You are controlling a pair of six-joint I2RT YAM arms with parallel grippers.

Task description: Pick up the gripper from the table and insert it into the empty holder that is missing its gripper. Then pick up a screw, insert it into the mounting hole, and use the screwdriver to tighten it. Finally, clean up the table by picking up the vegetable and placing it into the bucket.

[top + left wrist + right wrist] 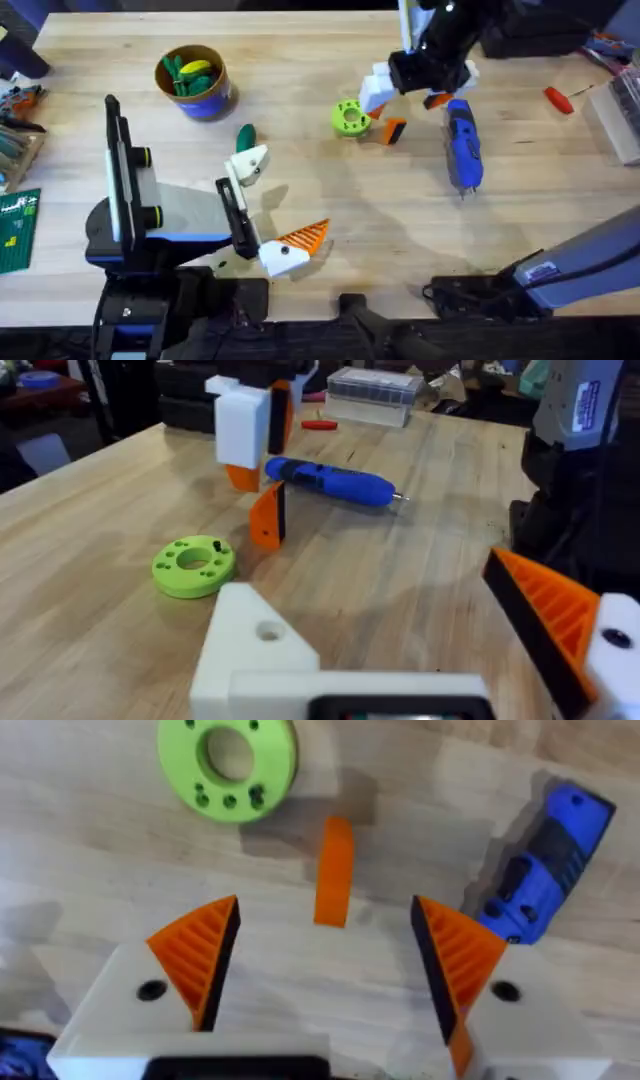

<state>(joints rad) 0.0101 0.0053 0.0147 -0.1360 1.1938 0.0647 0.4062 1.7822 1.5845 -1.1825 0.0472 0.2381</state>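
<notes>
The small orange ribbed plastic wedge with a black side, the gripper point(394, 131), stands on edge on the wooden worktop point(330, 190), just beside the lime-green round disc point(349, 118) and near the chunky blue cylindrical screwdriver point(463, 146). The right pincer point(325, 955) hovers directly above the wedge, fingers spread wide apart — nothing between them. The left pincer point(268, 208) sits nearer the arm bases; its one finger mount is a bare white holder point(250, 645), and it too is apart. The dark green oblong vegetable point(246, 136) lies near the tan-and-blue bucket point(197, 95).
</notes>
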